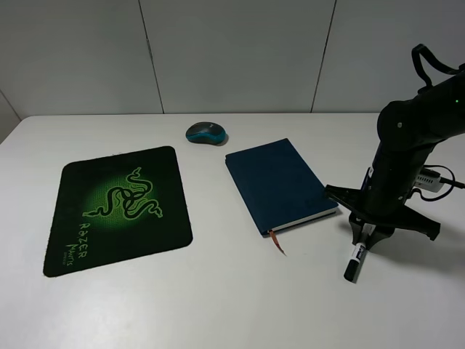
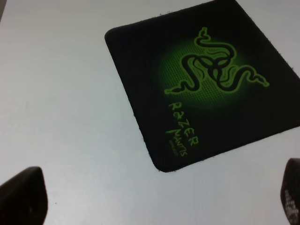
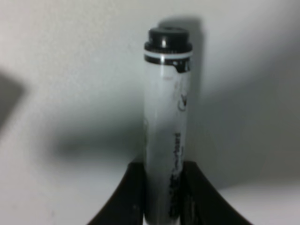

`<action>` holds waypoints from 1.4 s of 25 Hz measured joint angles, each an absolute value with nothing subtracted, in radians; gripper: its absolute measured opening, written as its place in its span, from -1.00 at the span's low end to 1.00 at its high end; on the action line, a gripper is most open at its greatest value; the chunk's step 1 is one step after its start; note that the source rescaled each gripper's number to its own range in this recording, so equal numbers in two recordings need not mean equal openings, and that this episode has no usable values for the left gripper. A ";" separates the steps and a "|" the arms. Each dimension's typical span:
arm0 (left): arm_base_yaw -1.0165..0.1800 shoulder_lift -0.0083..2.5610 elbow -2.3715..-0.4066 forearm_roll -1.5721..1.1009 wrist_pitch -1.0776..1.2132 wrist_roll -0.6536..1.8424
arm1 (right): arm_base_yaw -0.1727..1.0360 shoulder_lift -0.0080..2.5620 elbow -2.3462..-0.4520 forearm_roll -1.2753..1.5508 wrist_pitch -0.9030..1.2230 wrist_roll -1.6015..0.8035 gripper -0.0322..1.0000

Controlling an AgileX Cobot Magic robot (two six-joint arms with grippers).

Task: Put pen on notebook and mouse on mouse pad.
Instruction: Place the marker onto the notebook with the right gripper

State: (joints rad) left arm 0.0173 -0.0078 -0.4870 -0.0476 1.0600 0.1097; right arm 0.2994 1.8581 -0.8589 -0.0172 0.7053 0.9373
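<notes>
Item, exterior high view: we see only the black end and a little white barrel of the pen (image 1: 355, 260). The rest lies hidden under the right gripper (image 1: 365, 235), whose fingers clamp it. Item, right wrist view: the pen (image 3: 165, 126) runs off the picture's edge between two cut-off fingers (image 3: 123, 199), its lettering blurred past reading. Item, left wrist view: the mouse pad (image 2: 136, 61) runs past the picture's edges, and we find its smallest line of print unreadable. The left gripper (image 2: 157, 206) shows two fingertips (image 2: 23, 197) only.

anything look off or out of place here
Nothing spilled or broken. The mouse sits on bare table beyond the mouse pad, not on it; the pen is clamped in the right gripper beside the notebook, off it.
</notes>
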 joint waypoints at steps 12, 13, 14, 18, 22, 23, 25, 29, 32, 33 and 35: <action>0.017 -0.008 -0.487 -0.049 1.060 0.110 | 0.299 1.679 -0.866 -0.028 0.827 0.807 -0.94; 0.017 -0.008 -0.487 -0.049 1.060 0.110 | 0.299 1.663 -0.866 -0.028 0.836 0.792 -0.94; 0.017 -0.008 -0.487 -0.049 1.060 0.110 | 0.299 1.643 -0.866 -0.028 0.846 0.778 -0.94; 0.017 -0.008 -0.487 -0.049 1.060 0.110 | 0.299 1.570 -0.866 -0.014 0.886 0.696 -0.94; 0.017 -0.008 -0.487 -0.049 1.060 0.110 | 0.299 1.510 -0.866 0.026 0.937 0.610 -0.94; 0.017 -0.008 -0.487 -0.049 1.060 0.110 | 0.299 1.499 -0.867 0.041 0.956 0.591 -0.94; 0.017 -0.008 -0.487 -0.049 1.060 0.110 | 0.299 1.490 -0.879 0.068 0.997 0.557 -0.94; 0.017 -0.008 -0.487 -0.049 1.060 0.110 | 0.299 1.489 -0.947 0.092 1.067 0.470 -0.94; 0.017 -0.008 -0.487 -0.049 1.060 0.111 | 0.299 1.489 -1.013 0.100 1.111 0.426 -0.94; 0.017 -0.008 -0.487 -0.049 1.060 0.111 | 0.299 1.489 -1.036 0.104 1.119 0.415 -0.94; 0.017 -0.008 -0.487 -0.049 1.060 0.111 | 0.299 1.489 -1.076 0.113 1.138 0.390 -0.94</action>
State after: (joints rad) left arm 0.0173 -0.0078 -0.4870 -0.0485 1.0600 0.1105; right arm 0.2994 1.4894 -1.0761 0.1127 1.1376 0.3904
